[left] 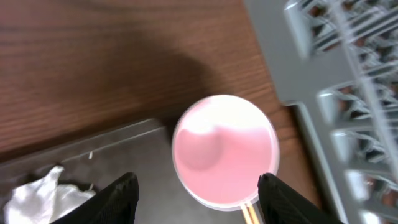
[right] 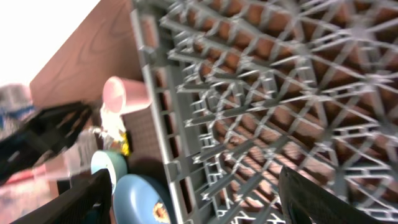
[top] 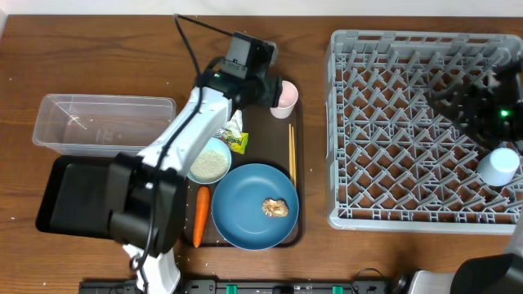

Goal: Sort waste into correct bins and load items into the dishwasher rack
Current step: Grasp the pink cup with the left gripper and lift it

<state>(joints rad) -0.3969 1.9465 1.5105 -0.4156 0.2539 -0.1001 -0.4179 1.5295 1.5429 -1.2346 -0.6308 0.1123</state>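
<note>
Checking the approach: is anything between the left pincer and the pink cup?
Nothing visible does. The left pincer hangs open directly over the pink cup, a finger on each side of it.

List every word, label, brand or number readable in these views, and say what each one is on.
No text can be read in any view.
yellow-green packet: there is some dark print, but it is too small and blurred to read.
</note>
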